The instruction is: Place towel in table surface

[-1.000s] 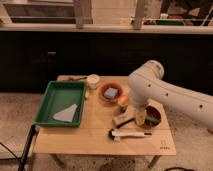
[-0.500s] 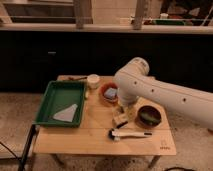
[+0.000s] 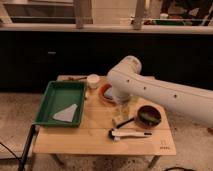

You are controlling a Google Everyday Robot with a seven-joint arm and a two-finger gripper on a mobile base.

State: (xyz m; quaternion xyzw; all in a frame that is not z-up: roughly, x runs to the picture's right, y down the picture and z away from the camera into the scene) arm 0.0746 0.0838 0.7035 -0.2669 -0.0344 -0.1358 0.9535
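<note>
The towel (image 3: 65,115), a pale grey-white folded cloth, lies flat in the near part of the green tray (image 3: 50,95) at the table's left. The table surface (image 3: 90,137) is light slatted wood. My white arm reaches in from the right, its bulky elbow above the table's middle. The gripper (image 3: 121,109) hangs below that elbow, pointing down at the wood between the red bowl and the dark bowl, well right of the towel. Its fingers look open and nothing is in them.
A white cup (image 3: 93,80) and a red bowl (image 3: 106,93) stand at the back. A dark bowl (image 3: 149,116) sits at the right, with a white brush (image 3: 129,134) and a dark-handled utensil (image 3: 126,121) in front. A black pole (image 3: 26,147) leans at the table's left edge.
The arm has swung left over the table, so its elbow now sits nearer the tray and the dark bowl is uncovered. The towel has not moved.
</note>
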